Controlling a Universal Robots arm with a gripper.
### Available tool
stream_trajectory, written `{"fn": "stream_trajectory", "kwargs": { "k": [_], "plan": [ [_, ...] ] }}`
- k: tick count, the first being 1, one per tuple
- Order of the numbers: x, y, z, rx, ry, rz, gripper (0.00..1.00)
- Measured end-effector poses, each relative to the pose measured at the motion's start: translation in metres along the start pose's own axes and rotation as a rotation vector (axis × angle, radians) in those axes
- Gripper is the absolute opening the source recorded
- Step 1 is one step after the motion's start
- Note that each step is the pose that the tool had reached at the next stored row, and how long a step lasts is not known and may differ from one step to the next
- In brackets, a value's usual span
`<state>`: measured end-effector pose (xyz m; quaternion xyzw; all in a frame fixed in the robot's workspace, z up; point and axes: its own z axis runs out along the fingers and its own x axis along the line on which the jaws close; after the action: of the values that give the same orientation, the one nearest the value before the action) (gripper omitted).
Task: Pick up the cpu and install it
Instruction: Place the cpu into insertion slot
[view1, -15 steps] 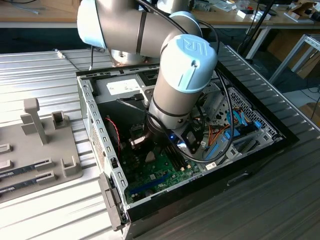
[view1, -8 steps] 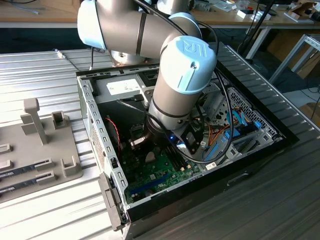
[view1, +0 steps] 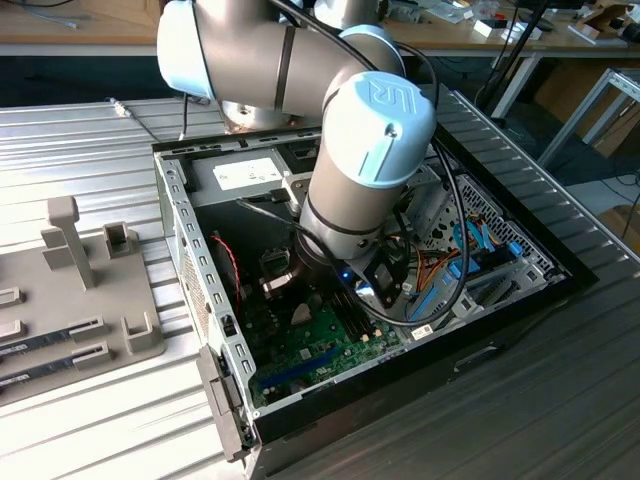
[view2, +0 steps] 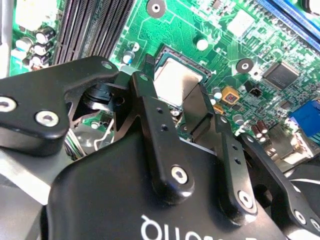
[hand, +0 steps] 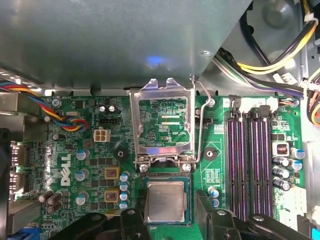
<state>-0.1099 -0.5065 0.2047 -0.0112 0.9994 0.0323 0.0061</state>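
In the exterior view, the arm reaches down into the open computer case (view1: 190, 250), which lies on a ribbed metal worktop (view1: 80, 150). The pincer (view1: 283, 283) is low over the green motherboard (view1: 320, 345).

In the second wrist view, the black fingers (view2: 152, 112) stand one on each side of the cpu (view2: 175, 80). The jaws are apart, close to its edges, and I cannot tell if they touch it. The cpu seems to sit in its socket.

In the first wrist view, the cpu (hand: 166, 201) lies flat in the socket, below the raised metal load plate (hand: 164, 125), which is not yet closed. I judge the chip light, stiff and fragile underneath; it is best held by its edges. White writing is printed on the board; I do not read it off.
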Motion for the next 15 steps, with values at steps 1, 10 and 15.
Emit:
{"fn": "stream_trajectory", "kwargs": {
  "k": [1, 10, 15],
  "plan": [
    [0.0000, 0.0001, -0.0012, -0.0006, -0.0001, 0.000, 0.50],
    [-0.0006, 0.0009, -0.0094, -0.0053, 0.0000, 0.000, 0.48],
    [-0.0079, 0.0011, -0.0093, -0.0054, 0.0036, 0.000, 0.24]
  ]
}}
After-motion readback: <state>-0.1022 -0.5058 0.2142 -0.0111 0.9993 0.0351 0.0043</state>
